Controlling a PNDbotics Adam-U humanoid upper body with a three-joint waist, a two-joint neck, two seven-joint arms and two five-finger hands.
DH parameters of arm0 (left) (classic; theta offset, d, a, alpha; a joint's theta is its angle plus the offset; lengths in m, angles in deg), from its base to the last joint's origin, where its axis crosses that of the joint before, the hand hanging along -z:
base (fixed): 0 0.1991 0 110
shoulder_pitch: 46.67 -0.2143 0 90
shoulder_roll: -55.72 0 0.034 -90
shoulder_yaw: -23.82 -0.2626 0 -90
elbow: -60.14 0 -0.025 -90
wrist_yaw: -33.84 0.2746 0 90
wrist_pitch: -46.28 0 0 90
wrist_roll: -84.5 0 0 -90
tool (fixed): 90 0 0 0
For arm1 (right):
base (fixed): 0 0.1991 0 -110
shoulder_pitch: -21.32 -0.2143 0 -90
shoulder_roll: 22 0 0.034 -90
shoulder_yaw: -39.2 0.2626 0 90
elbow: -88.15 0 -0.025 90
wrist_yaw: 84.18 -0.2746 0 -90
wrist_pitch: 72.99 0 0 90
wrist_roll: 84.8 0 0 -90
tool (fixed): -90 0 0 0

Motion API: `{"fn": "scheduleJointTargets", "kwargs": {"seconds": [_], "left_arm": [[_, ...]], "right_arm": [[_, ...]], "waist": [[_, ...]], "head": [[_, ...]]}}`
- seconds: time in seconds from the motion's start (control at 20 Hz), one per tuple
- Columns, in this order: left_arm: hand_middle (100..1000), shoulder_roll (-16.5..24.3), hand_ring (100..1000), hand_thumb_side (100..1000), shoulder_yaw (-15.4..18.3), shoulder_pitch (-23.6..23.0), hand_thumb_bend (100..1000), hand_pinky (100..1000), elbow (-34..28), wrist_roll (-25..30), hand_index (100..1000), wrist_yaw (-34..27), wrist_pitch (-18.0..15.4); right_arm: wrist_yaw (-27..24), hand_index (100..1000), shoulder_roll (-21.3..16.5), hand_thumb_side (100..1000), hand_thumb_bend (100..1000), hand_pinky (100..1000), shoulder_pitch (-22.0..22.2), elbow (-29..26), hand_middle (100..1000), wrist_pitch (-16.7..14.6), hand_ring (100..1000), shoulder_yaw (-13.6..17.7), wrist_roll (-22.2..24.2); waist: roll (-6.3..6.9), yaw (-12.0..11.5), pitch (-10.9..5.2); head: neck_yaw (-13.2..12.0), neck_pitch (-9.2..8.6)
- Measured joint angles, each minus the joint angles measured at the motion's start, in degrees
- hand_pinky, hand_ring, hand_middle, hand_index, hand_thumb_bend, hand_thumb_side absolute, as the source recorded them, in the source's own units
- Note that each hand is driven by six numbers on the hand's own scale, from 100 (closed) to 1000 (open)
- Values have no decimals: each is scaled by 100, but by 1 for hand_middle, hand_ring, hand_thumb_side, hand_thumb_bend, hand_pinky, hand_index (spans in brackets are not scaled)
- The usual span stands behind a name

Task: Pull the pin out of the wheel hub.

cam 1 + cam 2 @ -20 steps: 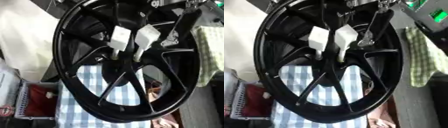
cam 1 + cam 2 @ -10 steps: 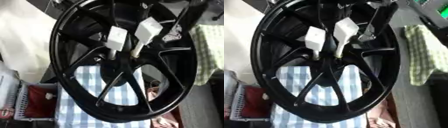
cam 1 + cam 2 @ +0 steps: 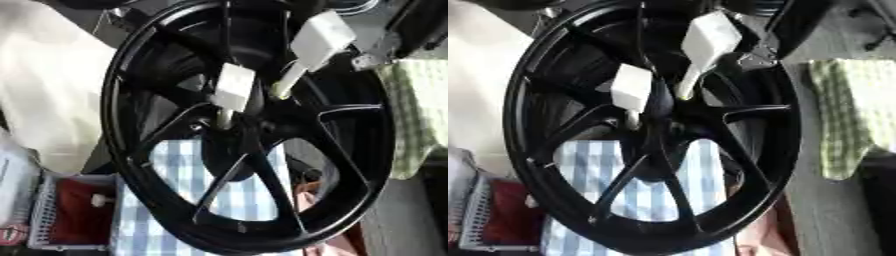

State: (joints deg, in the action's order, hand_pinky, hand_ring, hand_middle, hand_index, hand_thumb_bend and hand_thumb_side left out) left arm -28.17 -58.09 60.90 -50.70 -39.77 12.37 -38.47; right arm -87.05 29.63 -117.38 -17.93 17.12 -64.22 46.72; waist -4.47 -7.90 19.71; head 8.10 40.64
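At the far left we see a pale basket (image 3: 66,212) with a red lining and a small white object lying in it, low beside the wheel. Next to it a blue-and-white checked cloth (image 3: 179,200) covers the worktop and shows through the openings between the spokes. The black wheel (image 3: 654,125) lies face-up and fills most of both views, its rim tilted a little and its spokes meeting at the dark hub (image 3: 241,132) in the middle.

Two pins with white cube-shaped heads stand out from the hub area. The left pin (image 3: 232,90) points its pale shaft down toward the hub, and the shaft's end seems to sit in or right at it. The right pin (image 3: 315,42) lies higher and slanted, its head toward the upper right and its cream shaft (image 3: 686,85) running down toward the hub; we cannot tell whether its tip is still seated.

Our right hand (image 3: 416,25) comes in at the upper right, dark with a silver part just beside the right pin's head. Its fingers hold the pin. A green checked cloth (image 3: 846,115) hangs at the right edge.
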Motion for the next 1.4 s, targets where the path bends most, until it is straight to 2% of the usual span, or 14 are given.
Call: {"fn": "scheduleJointTargets", "kwargs": {"seconds": [0.35, 0.65, 0.85, 1.15, 1.35, 1.4], "left_arm": [[599, 1, 665, 698, 61, -48, 256, 793, -34, -45, 756, 18, -10], [599, 1, 666, 696, 103, -88, 256, 793, -39, -94, 756, 34, -30], [599, 1, 665, 695, 135, -111, 255, 793, -61, -136, 756, 39, -39], [599, 1, 665, 694, 172, -193, 253, 794, -78, -191, 756, 57, -52], [599, 1, 665, 694, 196, -199, 253, 794, -106, -214, 756, 62, -62], [599, 1, 665, 694, 201, -200, 253, 794, -106, -215, 756, 62, -62]], "right_arm": [[-132, 516, -432, 100, 130, 799, 991, 157, 470, -5, 675, 904, -873], [-182, 516, -559, 100, 110, 801, 1972, 819, 469, -38, 672, 1774, -1841], [-147, 520, -547, 100, 100, 801, 2482, 1296, 470, -60, 671, 2222, -2374], [145, 551, -278, 100, 100, 805, 3127, 1729, 496, -37, 684, 2646, -3003], [367, 634, -13, 154, 191, 826, 3489, 1862, 570, -2, 729, 2770, -3223], [434, 696, 57, 218, 247, 840, 3565, 1890, 653, 19, 755, 2790, -3264]], "waist": [[52, 93, -9], [128, 172, -7], [208, 237, 9], [336, 318, 16], [383, 341, 17], [388, 352, 17]], "head": [[-102, -53], [-162, -53], [-208, -49], [-324, -47], [-352, -47], [-352, -47]]}}
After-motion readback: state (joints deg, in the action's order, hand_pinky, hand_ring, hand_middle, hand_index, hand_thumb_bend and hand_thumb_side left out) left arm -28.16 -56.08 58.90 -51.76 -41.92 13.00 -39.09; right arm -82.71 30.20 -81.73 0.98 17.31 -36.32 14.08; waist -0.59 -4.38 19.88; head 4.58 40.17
